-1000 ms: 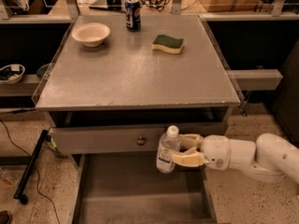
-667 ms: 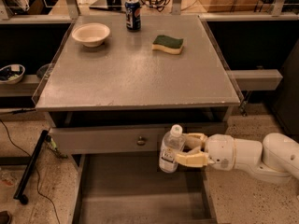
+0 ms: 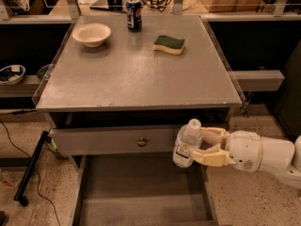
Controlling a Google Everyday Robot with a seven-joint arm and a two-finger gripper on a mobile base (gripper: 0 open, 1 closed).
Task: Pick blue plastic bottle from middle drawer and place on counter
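My gripper (image 3: pixel 203 144) is shut on the blue plastic bottle (image 3: pixel 186 144), a small clear bottle with a white cap and a white-and-dark label. I hold it upright in the air above the right part of the open middle drawer (image 3: pixel 141 192), in front of the drawer front with the brass knob (image 3: pixel 113 140). The bottle's cap is a little below the front edge of the counter (image 3: pixel 136 69). The white arm comes in from the right.
On the counter stand a white bowl (image 3: pixel 91 34), a dark blue soda can (image 3: pixel 134 15) and a green-and-yellow sponge (image 3: pixel 169 44). Clear side guards (image 3: pixel 51 65) line the counter. A black pole (image 3: pixel 30 168) lies on the floor at left.
The gripper has lifted the bottle slightly and shifted it a little to the right. Nothing on the counter has moved.
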